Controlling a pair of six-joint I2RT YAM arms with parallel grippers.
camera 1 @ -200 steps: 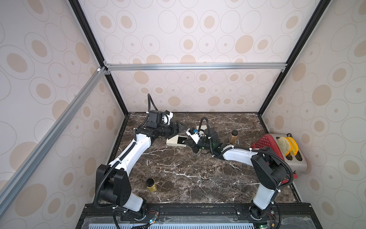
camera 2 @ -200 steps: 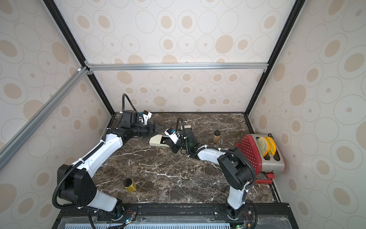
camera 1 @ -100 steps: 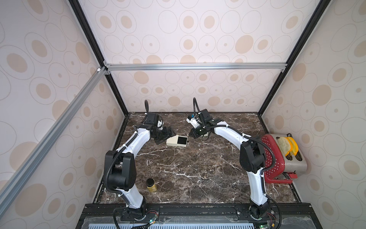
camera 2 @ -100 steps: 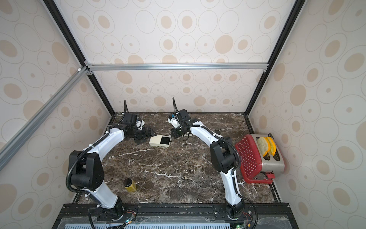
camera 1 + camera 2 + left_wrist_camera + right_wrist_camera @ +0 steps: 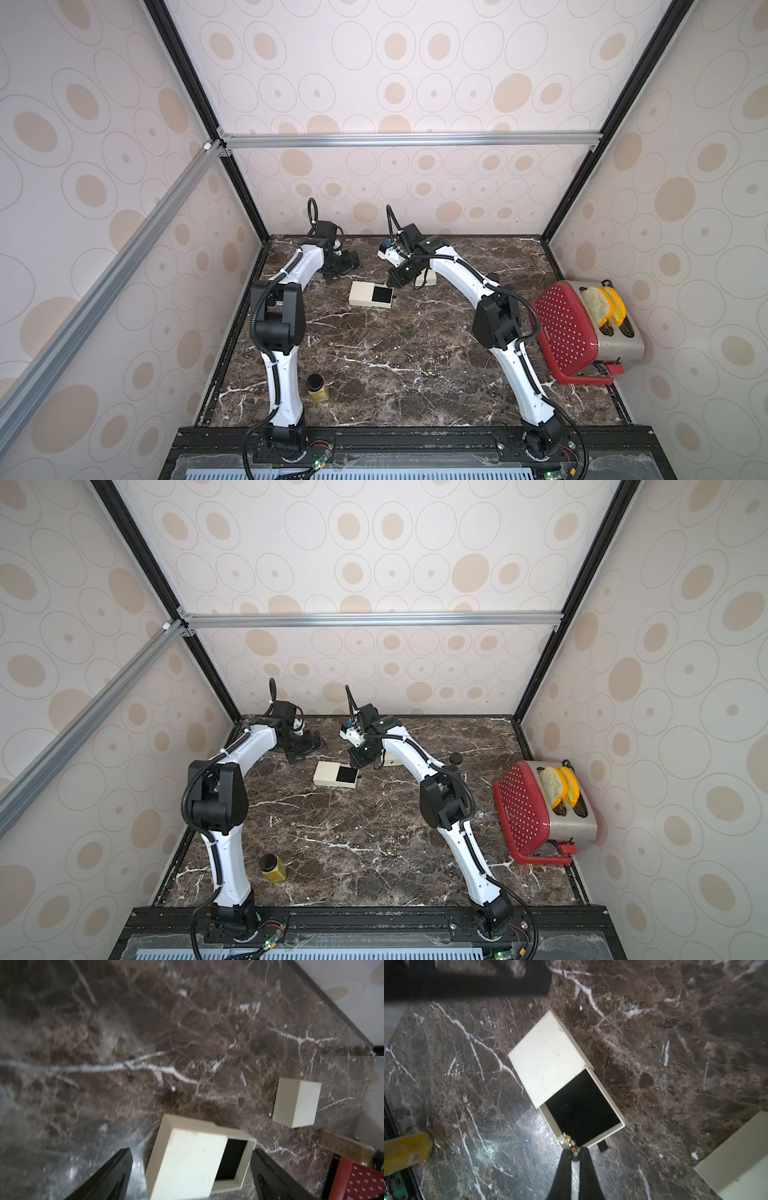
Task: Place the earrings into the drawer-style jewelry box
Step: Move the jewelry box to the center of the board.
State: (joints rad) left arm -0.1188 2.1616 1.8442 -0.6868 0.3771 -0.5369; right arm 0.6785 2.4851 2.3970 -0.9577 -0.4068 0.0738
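Earrings [image 5: 569, 1142] hung pinched in my right pincer [image 5: 574, 1152], at the near rim of the jewelry box's [image 5: 548, 1057] open drawer [image 5: 581, 1105]. My left pincer [image 5: 190, 1151] stood open, apart. Releasing there, I judged, could spill them onto the table [image 5: 675, 1064].

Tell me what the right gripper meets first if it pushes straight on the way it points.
Probably the pulled-out drawer of the jewelry box: the right gripper, fingers shut on the earrings, aims at its near rim and black lining. Height above it is unclear.
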